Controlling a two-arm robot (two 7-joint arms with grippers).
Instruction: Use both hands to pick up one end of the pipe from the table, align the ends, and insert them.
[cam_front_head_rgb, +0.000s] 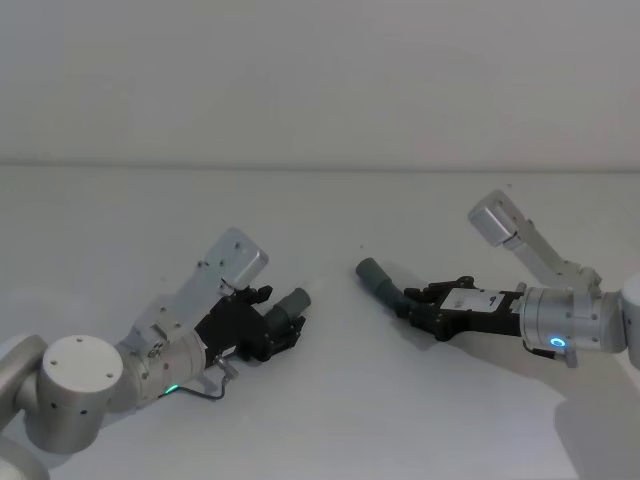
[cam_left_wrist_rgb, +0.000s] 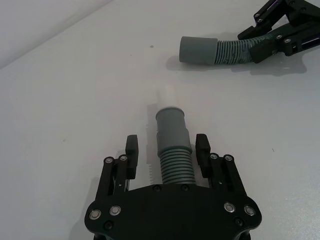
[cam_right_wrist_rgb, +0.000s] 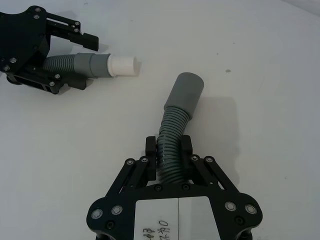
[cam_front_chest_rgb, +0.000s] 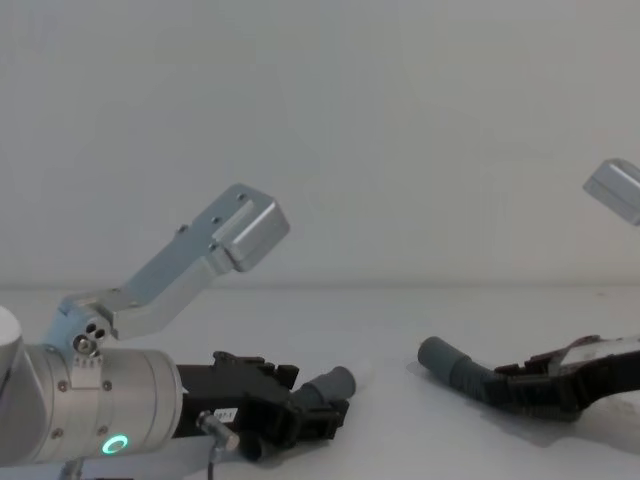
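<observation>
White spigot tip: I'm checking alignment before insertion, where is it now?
On the robot's left: the white tip sticks out ahead of the left claw, apart from the grey cuff on the right.

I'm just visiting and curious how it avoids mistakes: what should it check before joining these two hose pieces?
1. Right gripper's hold on the long hose: ok, fingers press both sides.
2. Left gripper's hold on the short hose: not ok, a gap shows beside one finger.
3. White tip lined up with grey cuff: not ok, apart and angled.
4. Both pieces lifted off the table: cannot tell.
</observation>
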